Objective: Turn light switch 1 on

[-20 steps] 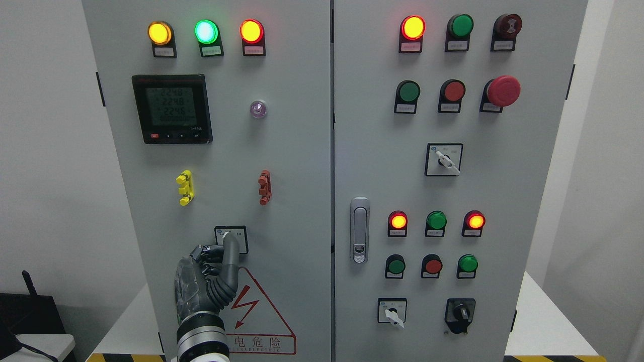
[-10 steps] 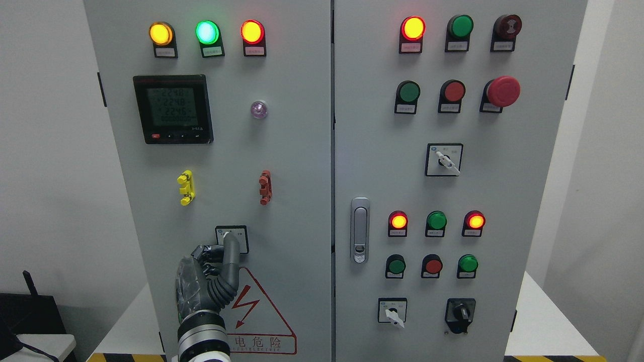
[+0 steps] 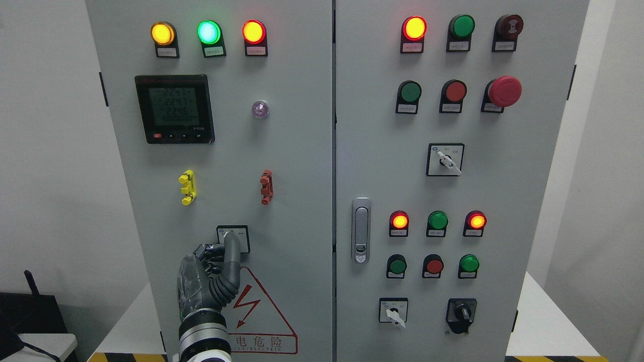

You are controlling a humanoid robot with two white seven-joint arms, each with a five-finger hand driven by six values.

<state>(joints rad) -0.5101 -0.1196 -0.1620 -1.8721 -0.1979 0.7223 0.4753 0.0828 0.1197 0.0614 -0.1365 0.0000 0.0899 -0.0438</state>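
I'm seeing almost nothing changing since a second ago — my left hand [image 3: 211, 274] is keeping its extended finger on the light switch [image 3: 233, 239], low on the left door [image 3: 282, 151], other fingers curled — its white knob half hidden.

The scene is being viewed from the robot's head, facing the grey cabinet [image 3: 302, 151] squarely. Both doors are being framed at close range.

A white table [image 3: 546, 322] shows at the lower left and lower right of the frame. The grey electrical cabinet [image 3: 302, 151] stands directly on it, filling the centre. Yellow-black hazard tape [image 3: 131, 357] edges the table's lower left.
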